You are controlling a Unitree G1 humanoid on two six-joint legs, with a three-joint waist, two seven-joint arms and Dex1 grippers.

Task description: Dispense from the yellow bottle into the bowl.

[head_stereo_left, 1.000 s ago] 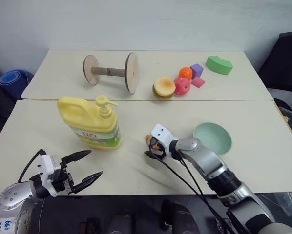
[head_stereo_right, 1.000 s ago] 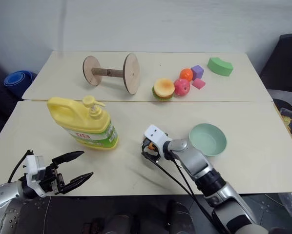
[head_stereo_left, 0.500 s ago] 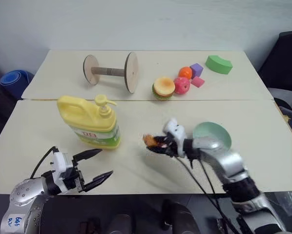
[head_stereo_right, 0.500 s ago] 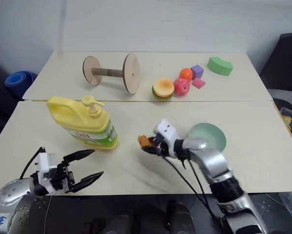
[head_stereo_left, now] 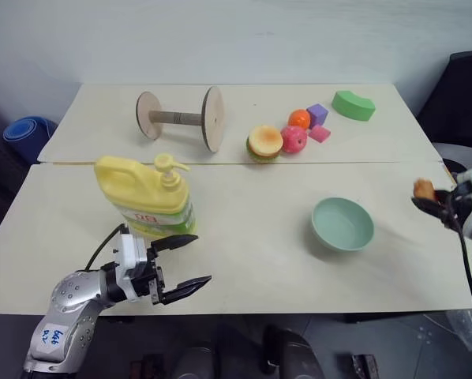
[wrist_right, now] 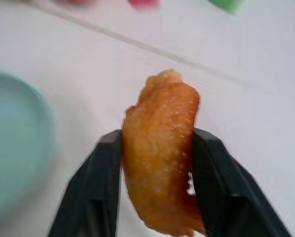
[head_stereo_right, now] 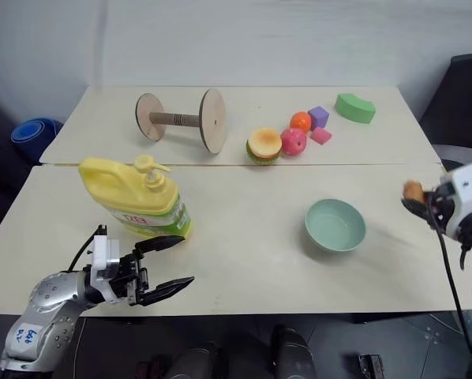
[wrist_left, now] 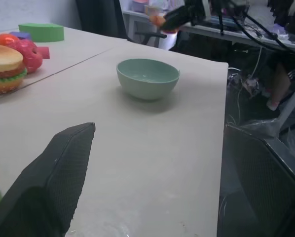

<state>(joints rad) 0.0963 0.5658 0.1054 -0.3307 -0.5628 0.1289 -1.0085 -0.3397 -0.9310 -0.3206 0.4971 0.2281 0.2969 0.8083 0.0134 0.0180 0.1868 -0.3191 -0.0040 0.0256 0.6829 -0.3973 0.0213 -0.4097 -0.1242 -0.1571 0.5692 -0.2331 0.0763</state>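
Fried piece pinched at the far right edge, bottle untouched.
My right gripper [wrist_right: 157,197] clamps an orange fried snack [wrist_right: 160,158]; my left gripper [head_stereo_left: 181,260] gapes just near of the yellow bottle [head_stereo_left: 145,197], the bowl [head_stereo_left: 342,223] sitting centre-right.

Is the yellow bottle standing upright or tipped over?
Upright: the yellow bottle rests on its base on the table, pump top pointing up.

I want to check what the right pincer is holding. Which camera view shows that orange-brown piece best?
The right wrist view shows it best: the orange-brown piece is close up, clamped between both fingers of the right pincer. In the two eye views it is a small spot at the table's right edge. The left wrist view shows it far away, beyond the bowl.
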